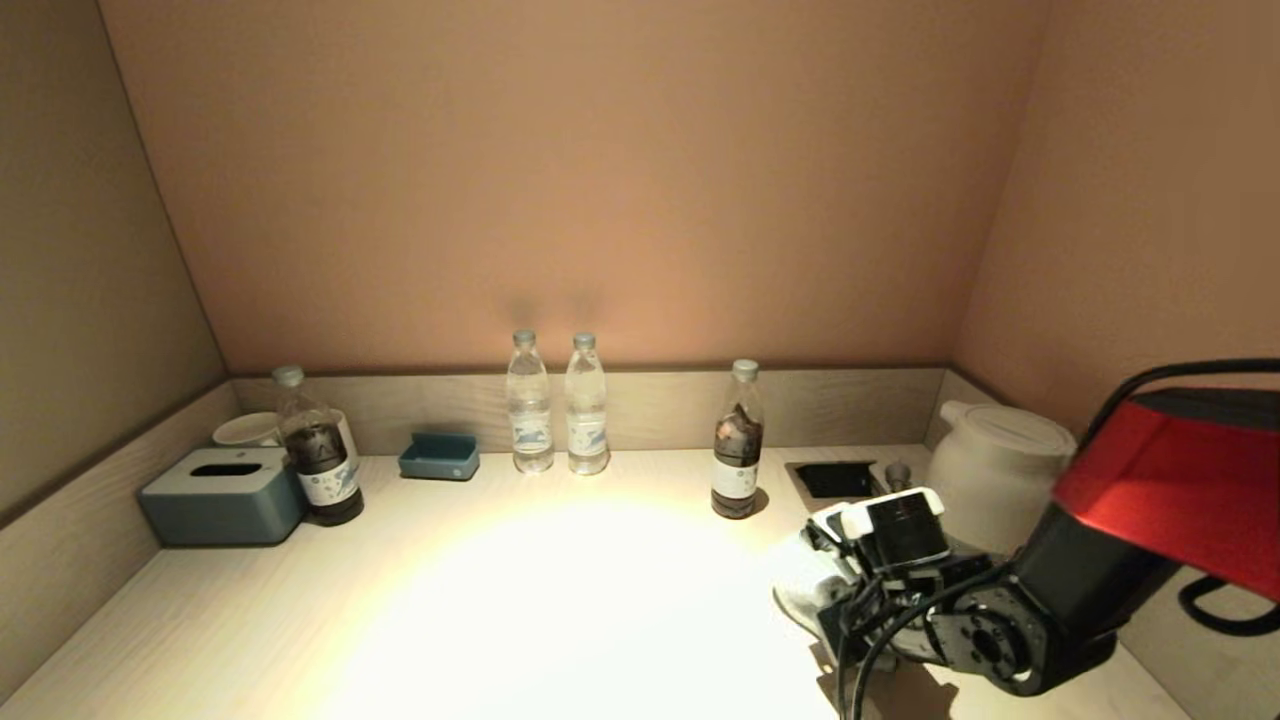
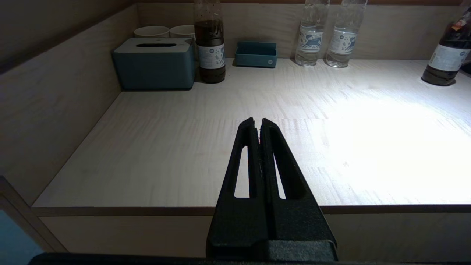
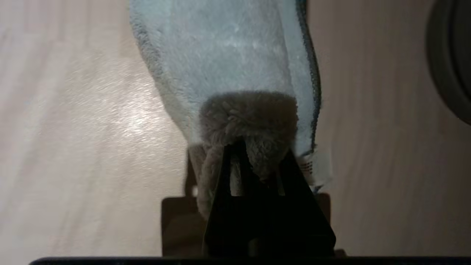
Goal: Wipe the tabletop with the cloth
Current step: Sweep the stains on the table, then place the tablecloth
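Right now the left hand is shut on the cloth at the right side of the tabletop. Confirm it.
Not the left hand: the right hand is shut on the cloth, as the right wrist view shows. The left hand is shut on nothing.

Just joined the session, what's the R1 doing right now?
It is on a wipe job. The right gripper is shut on a pale fluffy cloth, holding it low at the right side of the tabletop, in front of the white kettle. The left gripper is shut and empty, parked off the front edge on the left. Four bottles, a tissue box and a small blue tray stand along the back.
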Tool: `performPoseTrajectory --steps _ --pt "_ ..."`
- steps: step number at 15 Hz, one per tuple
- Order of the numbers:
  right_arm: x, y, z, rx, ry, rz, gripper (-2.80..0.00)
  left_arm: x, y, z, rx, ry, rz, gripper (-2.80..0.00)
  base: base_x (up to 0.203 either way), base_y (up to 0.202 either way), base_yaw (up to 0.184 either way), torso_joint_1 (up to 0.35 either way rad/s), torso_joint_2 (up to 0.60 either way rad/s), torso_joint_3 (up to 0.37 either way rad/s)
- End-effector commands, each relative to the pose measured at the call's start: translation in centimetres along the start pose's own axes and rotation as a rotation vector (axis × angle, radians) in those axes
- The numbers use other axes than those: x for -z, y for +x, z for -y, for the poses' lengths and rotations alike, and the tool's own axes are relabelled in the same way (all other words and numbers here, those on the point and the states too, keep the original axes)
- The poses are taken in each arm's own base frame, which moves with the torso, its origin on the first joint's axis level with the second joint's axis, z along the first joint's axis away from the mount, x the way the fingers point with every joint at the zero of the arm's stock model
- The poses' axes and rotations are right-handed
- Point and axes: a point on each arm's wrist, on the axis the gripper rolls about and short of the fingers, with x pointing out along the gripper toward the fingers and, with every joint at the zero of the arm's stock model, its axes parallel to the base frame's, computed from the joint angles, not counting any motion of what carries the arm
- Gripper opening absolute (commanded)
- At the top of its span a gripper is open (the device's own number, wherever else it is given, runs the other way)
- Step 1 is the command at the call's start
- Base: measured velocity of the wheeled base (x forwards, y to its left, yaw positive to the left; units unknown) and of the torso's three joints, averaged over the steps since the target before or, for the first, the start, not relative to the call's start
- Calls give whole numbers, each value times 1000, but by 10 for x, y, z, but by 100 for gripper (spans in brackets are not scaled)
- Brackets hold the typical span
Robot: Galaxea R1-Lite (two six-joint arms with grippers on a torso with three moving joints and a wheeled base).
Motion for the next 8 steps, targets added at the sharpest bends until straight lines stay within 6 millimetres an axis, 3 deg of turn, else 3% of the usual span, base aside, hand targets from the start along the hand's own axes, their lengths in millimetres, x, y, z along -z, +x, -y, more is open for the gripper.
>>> performPoseTrajectory --steps 1,5,8 --pt "-10 -22 32 76 76 85 -280 0 0 0 0 -1 0 -280 0 0 0 0 0 0" --pt "-13 -60 91 239 217 188 -280 0 0 0 0 -1 -2 -280 0 0 0 0 0 0" --pt "-1 -71 115 308 296 184 -280 0 0 0 0 -1 0 -280 0 0 0 0 0 0"
